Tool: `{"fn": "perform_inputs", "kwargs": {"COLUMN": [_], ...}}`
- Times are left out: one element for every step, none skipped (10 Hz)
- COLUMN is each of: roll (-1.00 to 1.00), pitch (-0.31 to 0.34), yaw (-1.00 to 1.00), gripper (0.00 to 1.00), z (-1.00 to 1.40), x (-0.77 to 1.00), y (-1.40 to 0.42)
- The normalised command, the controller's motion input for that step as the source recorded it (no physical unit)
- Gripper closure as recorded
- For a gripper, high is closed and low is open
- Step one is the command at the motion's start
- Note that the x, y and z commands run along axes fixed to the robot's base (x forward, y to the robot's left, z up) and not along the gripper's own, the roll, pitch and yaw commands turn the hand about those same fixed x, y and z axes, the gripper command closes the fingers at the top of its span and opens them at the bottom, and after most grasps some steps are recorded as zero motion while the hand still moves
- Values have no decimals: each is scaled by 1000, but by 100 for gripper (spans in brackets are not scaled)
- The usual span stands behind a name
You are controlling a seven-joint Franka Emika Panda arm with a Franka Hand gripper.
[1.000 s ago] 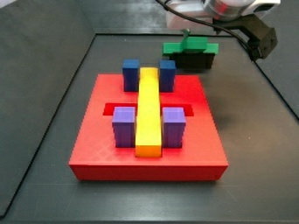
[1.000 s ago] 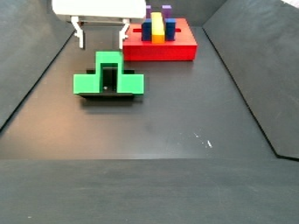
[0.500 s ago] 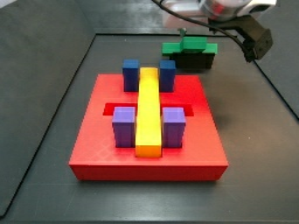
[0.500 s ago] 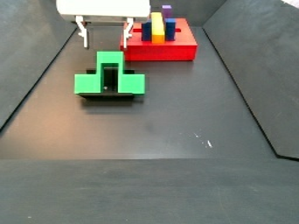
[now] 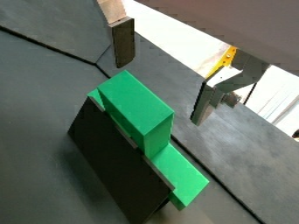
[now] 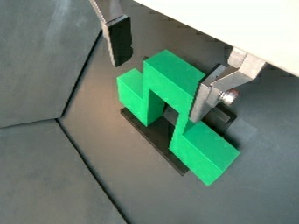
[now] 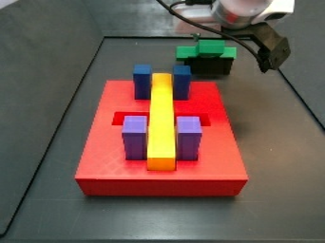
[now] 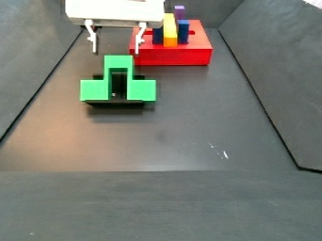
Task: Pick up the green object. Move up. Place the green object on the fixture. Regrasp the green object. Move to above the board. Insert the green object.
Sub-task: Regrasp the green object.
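The green object (image 7: 203, 47) rests on the black fixture (image 7: 211, 65), beyond the red board (image 7: 114, 157). It also shows in a side view (image 8: 117, 85) on the fixture (image 8: 116, 104). My gripper (image 8: 113, 40) hangs above and just behind it, open and empty. In both wrist views the green object (image 5: 135, 109) (image 6: 170, 92) lies below the gripper (image 5: 165, 72) (image 6: 165, 66). The fingers (image 5: 122, 44) (image 6: 211, 92) stand wide apart and clear of it. The gripper's body shows at the top edge of a side view (image 7: 241, 11).
The board carries a long yellow bar (image 7: 162, 119), two blue blocks (image 7: 143, 81) and two purple blocks (image 7: 135, 138). The board also shows in a side view (image 8: 176, 52) behind the gripper. Raised dark walls (image 7: 51, 114) border the black floor.
The open gripper has moved a little, at about the same height. The green object stays still on the fixture.
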Motion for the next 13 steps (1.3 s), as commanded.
{"fn": "perform_inputs", "kwargs": {"roll": [394, 317, 249, 240, 137, 51, 6, 0, 0, 0, 26, 154, 69], "pitch": [-3, -23, 0, 0, 0, 0, 0, 0, 11, 29, 0, 0, 0], "yaw": [49, 91, 74, 31, 66, 0, 29, 0, 0, 0, 0, -31, 0], "gripper": [0, 0, 0, 0, 0, 0, 0, 0, 0, 0, 0, 0, 0], "z": [-257, -234, -251, -197, -109, -91, -80, -91, -91, -63, -100, -277, -14], "x": [-263, -209, -29, 0, 40, 166, 291, 331, 337, 283, 0, 0, 0], "y": [-49, -51, -46, -11, -14, -100, -111, -120, -69, -37, 0, 0, 0]}}
